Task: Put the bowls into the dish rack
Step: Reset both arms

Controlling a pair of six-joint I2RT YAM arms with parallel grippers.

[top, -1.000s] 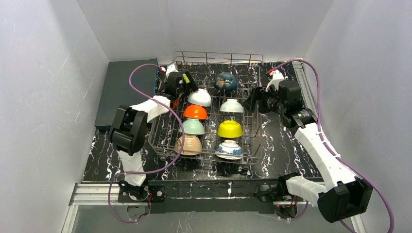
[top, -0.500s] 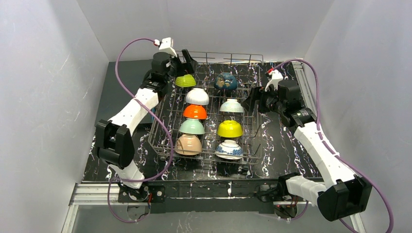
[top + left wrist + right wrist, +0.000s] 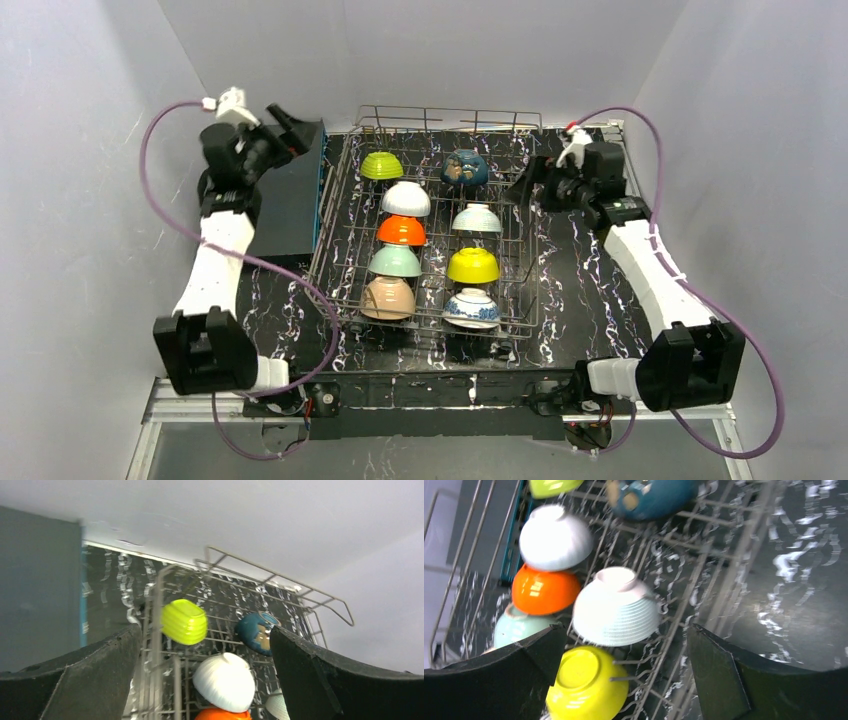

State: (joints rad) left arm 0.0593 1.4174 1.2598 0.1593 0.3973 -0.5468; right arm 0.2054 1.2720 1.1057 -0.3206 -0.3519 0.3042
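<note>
Bowls (image 3: 399, 262) in rack (image 3: 449, 109); left pincer (image 3: 289, 128) aloft, agape

White-walled lab test enclosure (image 3: 100, 120)

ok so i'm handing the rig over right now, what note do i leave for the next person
Left gripper: open, empty, raised above the flat dark grey slab.
Right gripper: open, empty, by the right side of the square silver wire dish rack.
Done: nine round bowls in the rack. Left row, far to near: lime green, plain white, orange, mint green, peach-tan.
Right row: dark blue, ribbed white, yellow, blue-and-white patterned.
Left: no bowl visible outside the rack; loading looks complete.
</note>
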